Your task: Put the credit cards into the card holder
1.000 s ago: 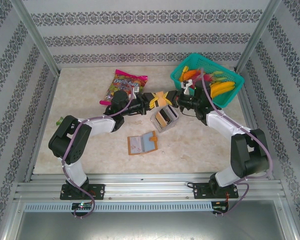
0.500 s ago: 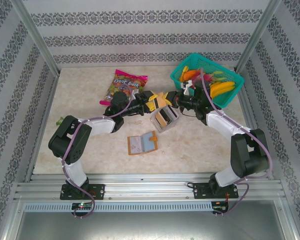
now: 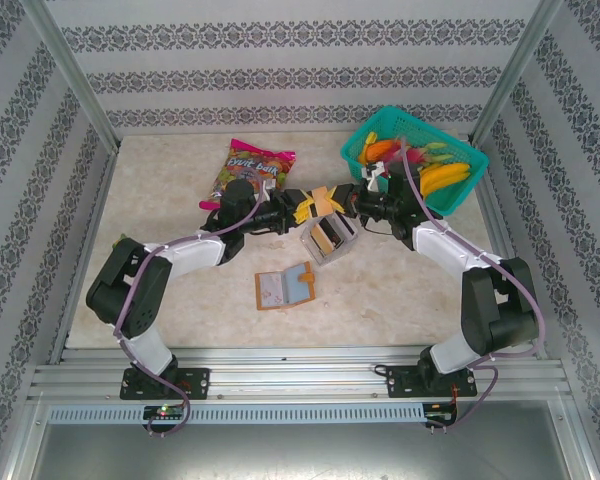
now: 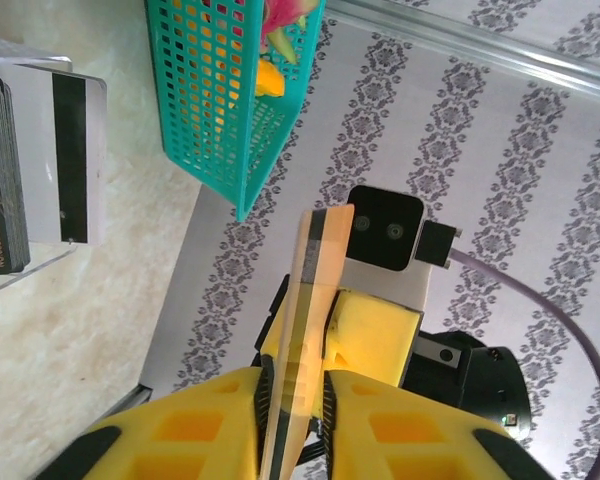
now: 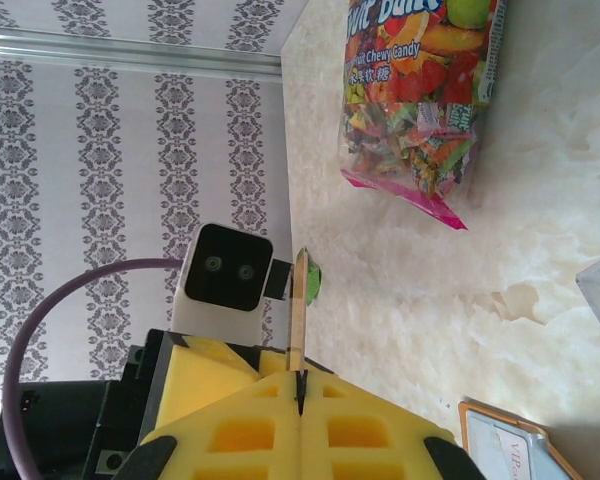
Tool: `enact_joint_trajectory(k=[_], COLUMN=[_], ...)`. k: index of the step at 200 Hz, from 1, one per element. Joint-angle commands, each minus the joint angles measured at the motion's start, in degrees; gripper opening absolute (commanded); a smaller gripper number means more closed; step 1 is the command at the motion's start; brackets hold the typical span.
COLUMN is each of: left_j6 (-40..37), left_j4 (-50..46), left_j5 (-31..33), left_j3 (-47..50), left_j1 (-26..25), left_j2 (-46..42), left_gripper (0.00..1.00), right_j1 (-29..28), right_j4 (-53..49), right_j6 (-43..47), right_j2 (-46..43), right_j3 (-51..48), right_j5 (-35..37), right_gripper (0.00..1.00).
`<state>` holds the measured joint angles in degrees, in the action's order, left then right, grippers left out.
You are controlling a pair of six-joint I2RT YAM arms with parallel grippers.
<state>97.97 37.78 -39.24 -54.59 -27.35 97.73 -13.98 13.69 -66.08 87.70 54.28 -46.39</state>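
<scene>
A tan credit card with a black stripe hangs in the air between my two grippers, above the back of the table. My left gripper is closing on one end; in the left wrist view the card stands edge-on and tilted between its pads. My right gripper is shut on the other end, the card's thin edge rising from its closed jaws. The card holder lies open and flat on the table, in front of the grippers. More credit cards stand in a clear tray.
A teal basket of toy fruit stands at the back right, close behind my right arm. A candy bag lies at the back left. A small green object sits near the left edge. Patterned walls enclose the table.
The left jaws widened around the card and are closing on it again. The left arm's elbow has swung down and left. The right gripper kept its hold.
</scene>
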Motion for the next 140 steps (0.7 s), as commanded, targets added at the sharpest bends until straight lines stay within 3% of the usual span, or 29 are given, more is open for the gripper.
enact_joint_trajectory(k=[1,23,48,77,107,122,140], left_j6=[-6.11,-6.48,-6.62,-9.2,-19.9,-27.34,-34.12], left_j4=[-5.17,-4.85,-4.54,-7.97,-21.43,-31.01,-42.2], left_j5=[-1.41,-1.49,-1.7,-1.19,0.27,3.55,8.28], left_j3=[-2.0,-1.51,-1.09,0.49,5.37,8.43,11.1], left_j1=[0.46,0.38,0.46,0.69,2.38,3.24,3.79], left_j2=[-2.28,-2.15,-2.37,-4.44,-11.15,-16.85,-24.07], left_gripper=[0.19,0.09,0.03,0.0,0.0,0.0,0.0], right_j1=[0.62,0.7,0.61,0.55,-0.84,-3.66,-9.79], right_j4=[-0.29,-0.23,0.05,-1.46,-13.98,-22.38,-27.92], right_j6=[1.03,1.07,1.11,2.7,13.02,19.95,25.34], right_j2=[0.76,0.93,0.73,-0.04,-4.29,-7.43,-11.02], right_j3=[1.02,0.7,0.04,-0.67,-1.33,-1.26,-1.67], right_j5=[-0.38,-0.54,-0.89,-0.45,6.01,12.13,19.47], right_gripper=[0.0,0.0,0.01,0.18,0.32,0.32,0.23])
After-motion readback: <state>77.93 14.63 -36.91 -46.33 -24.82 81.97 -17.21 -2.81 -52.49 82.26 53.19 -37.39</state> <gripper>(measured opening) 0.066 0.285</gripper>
